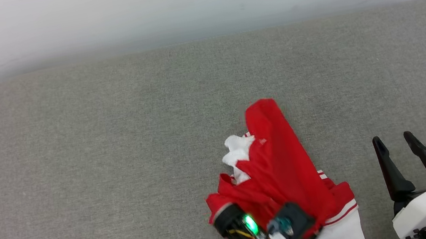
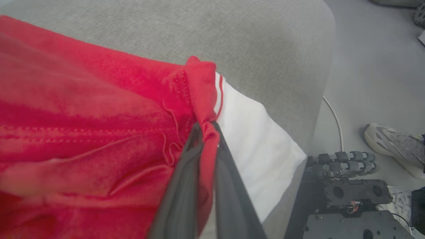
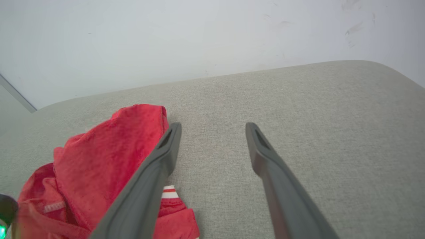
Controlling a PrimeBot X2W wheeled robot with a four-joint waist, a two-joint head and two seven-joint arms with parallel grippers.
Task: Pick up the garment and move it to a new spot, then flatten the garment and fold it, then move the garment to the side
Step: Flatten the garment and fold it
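The garment [image 1: 280,168], a bright red T-shirt with white sleeves, lies bunched near the front of the grey cushioned surface [image 1: 112,131]. One white sleeve [image 2: 262,146] with red stripes reaches the front edge. In the left wrist view my left gripper [image 2: 206,127] is shut on a fold of the garment [image 2: 99,116] beside that sleeve. From the head view its wrist [image 1: 251,226] sits at the shirt's near end, the fingers hidden by cloth. My right gripper [image 1: 392,140] stands open and empty to the right of the shirt. In the right wrist view my right gripper [image 3: 214,127] has the garment [image 3: 109,156] beside its left finger.
A pale wall [image 1: 194,2] rises behind the grey surface. Below the front edge, the left wrist view shows my dark base [image 2: 348,199], a white cable [image 2: 333,116] and a person's shoe [image 2: 391,146] on the floor.
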